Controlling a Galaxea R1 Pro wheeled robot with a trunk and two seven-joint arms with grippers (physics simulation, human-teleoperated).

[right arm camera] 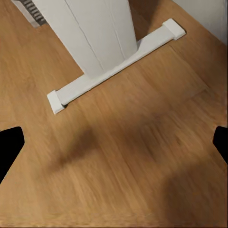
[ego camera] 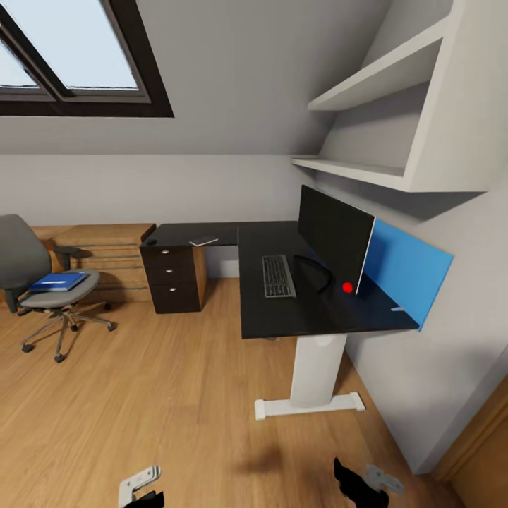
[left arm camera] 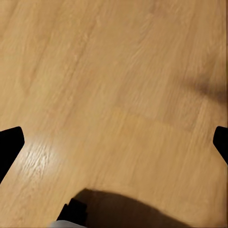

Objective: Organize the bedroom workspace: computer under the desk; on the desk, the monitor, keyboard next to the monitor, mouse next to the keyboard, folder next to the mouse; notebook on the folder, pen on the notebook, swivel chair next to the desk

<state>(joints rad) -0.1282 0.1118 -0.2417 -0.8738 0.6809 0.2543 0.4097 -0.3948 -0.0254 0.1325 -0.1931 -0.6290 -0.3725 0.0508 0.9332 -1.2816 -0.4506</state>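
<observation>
I note the folder lying flat on the seat of the swivel chair, which stands on the wood floor well left of the desk and apart from it. On the desk, the monitor stands upright with the keyboard just in front of it, its long axis running along the screen; a thin grey item, probably the notebook, rests on the far wing above the drawer pedestal. The folder lies ahead and far to my left, so I judge the left arm the nearer one for the pickup, after a drive toward the chair. My left gripper and right gripper both hang low over bare floor, fingers spread wide, nothing between them; the right looks down near the white desk leg.
</observation>
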